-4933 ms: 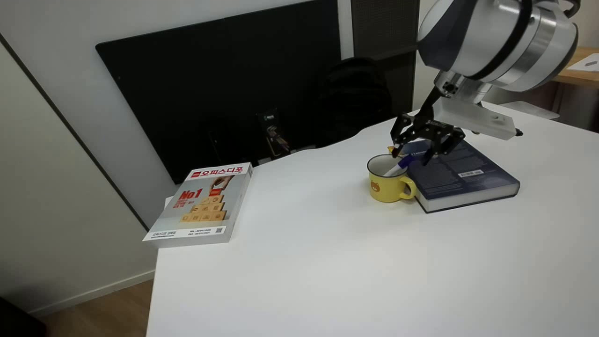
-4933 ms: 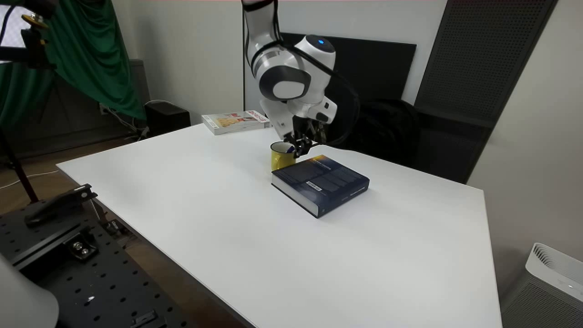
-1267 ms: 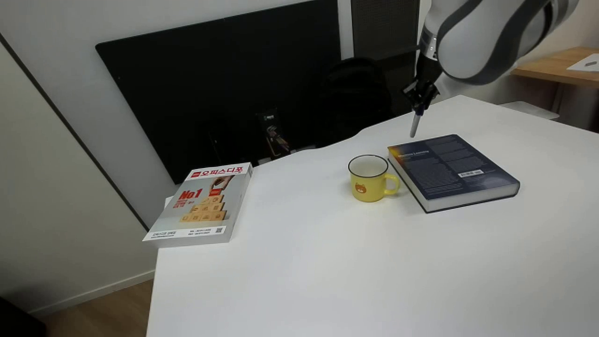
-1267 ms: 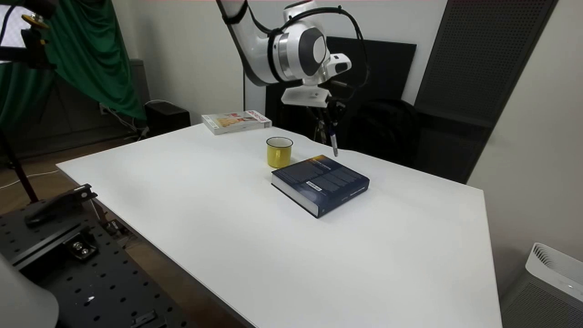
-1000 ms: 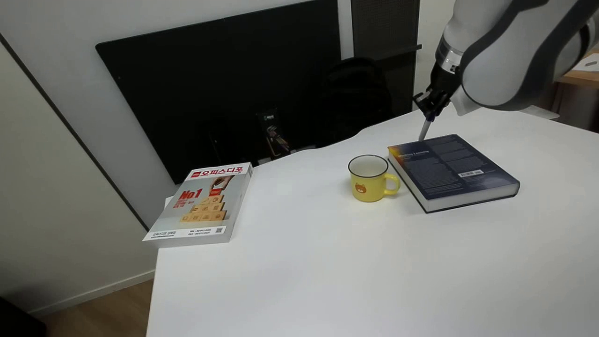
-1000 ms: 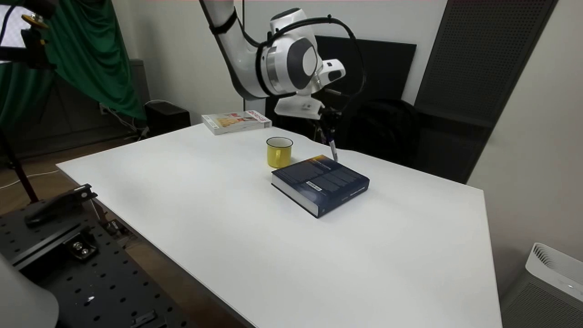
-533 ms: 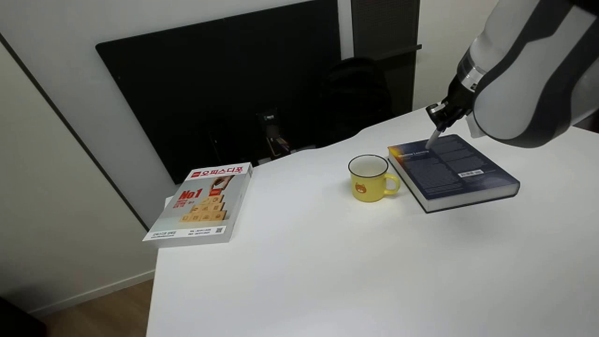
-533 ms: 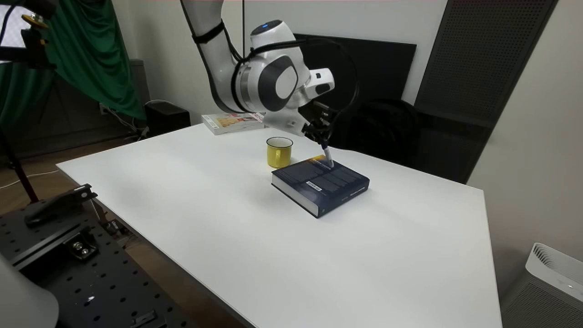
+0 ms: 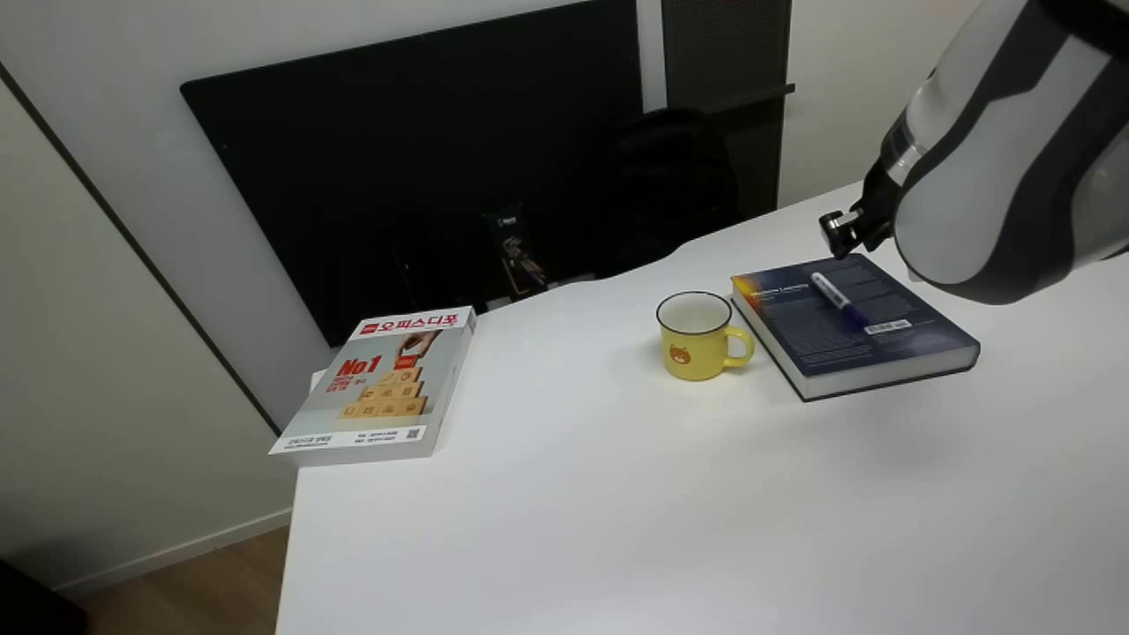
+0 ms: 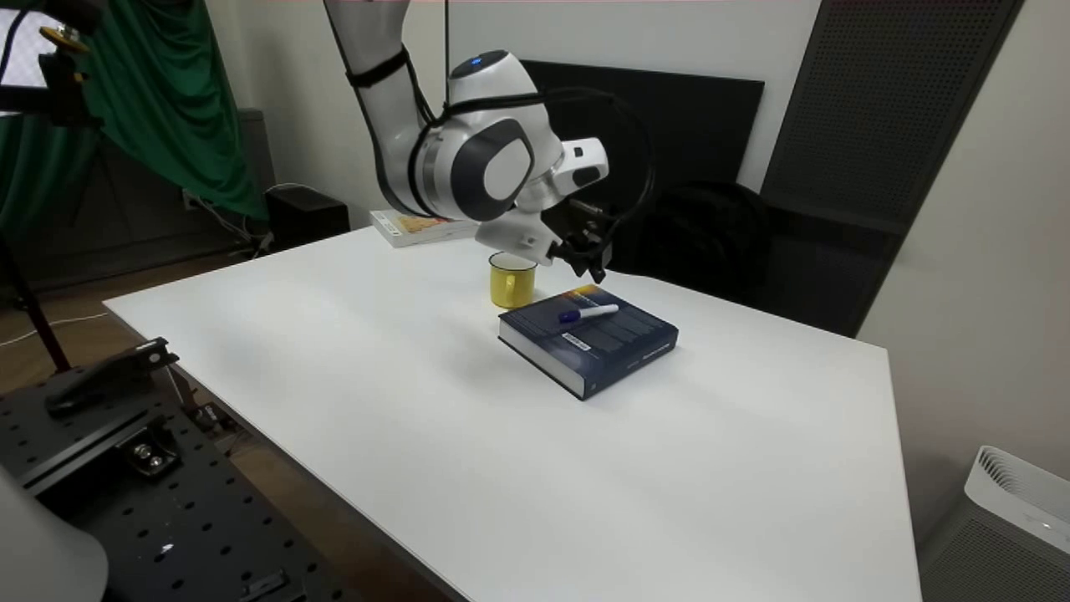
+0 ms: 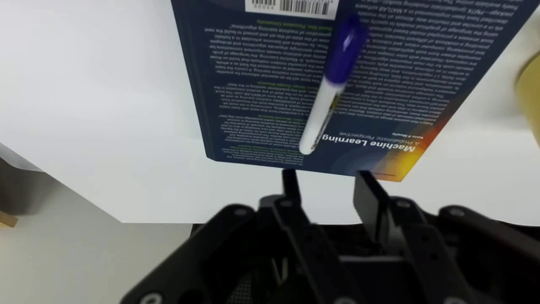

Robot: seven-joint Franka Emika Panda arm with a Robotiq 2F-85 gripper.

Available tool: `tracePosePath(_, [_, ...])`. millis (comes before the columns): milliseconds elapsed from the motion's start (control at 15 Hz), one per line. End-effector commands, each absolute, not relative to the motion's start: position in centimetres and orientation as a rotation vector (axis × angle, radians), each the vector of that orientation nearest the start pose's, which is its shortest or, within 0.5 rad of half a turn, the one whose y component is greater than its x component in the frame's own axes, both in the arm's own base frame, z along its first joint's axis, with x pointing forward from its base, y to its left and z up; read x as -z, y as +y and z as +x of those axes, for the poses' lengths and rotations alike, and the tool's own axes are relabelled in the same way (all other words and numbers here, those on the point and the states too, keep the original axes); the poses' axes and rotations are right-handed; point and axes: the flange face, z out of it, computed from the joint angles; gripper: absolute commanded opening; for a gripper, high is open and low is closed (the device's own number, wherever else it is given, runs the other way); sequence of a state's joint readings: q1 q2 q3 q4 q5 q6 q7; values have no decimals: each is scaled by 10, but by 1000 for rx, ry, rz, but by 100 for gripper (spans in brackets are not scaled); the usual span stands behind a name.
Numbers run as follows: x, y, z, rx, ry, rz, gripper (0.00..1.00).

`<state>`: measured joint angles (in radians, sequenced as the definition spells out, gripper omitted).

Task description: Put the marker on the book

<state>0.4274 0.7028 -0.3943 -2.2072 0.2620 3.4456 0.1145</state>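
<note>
While the fingers [image 11: 369, 192] hang parted, the marker [image 11: 332, 86] lies below, apart.

We hold our white-and-grey arm [image 10: 456, 142] bent, its upper length slanting down from the top edge in an exterior view, a small blue light [image 10: 476, 62] lit on its rounded joint housing [image 10: 497, 82]. Our wrist [image 10: 567, 163] leads to the black gripper [image 11: 327, 177], which hangs at a tilt, tips downward. In the wrist view we hold its two fingers [image 11: 369, 194] parted, side by side, with a plain gap between their tips.
</note>
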Motion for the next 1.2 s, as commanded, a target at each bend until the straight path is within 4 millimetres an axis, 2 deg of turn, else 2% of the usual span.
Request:
tracePosePath(0, [-153, -11, 573, 991, 324, -3156, 70])
tracePosePath(133, [-150, -14, 574, 883, 360, -3186, 84])
tracePosePath(267, [-144, -17, 575, 649, 435, -3242, 97])
tracePosePath(333, [-140, -19, 576, 549, 458, -3260, 99])
tracePosePath(533, [-135, -18, 581, 254, 541, -3305, 100])
tracePosePath(733, [-151, -6, 603, 52, 590, -3318, 100])
tracePosePath(1067, [-186, 25, 635, -152, 541, -3273, 100])
tracePosePath(1133, [-171, 20, 626, -109, 525, -3297, 100])
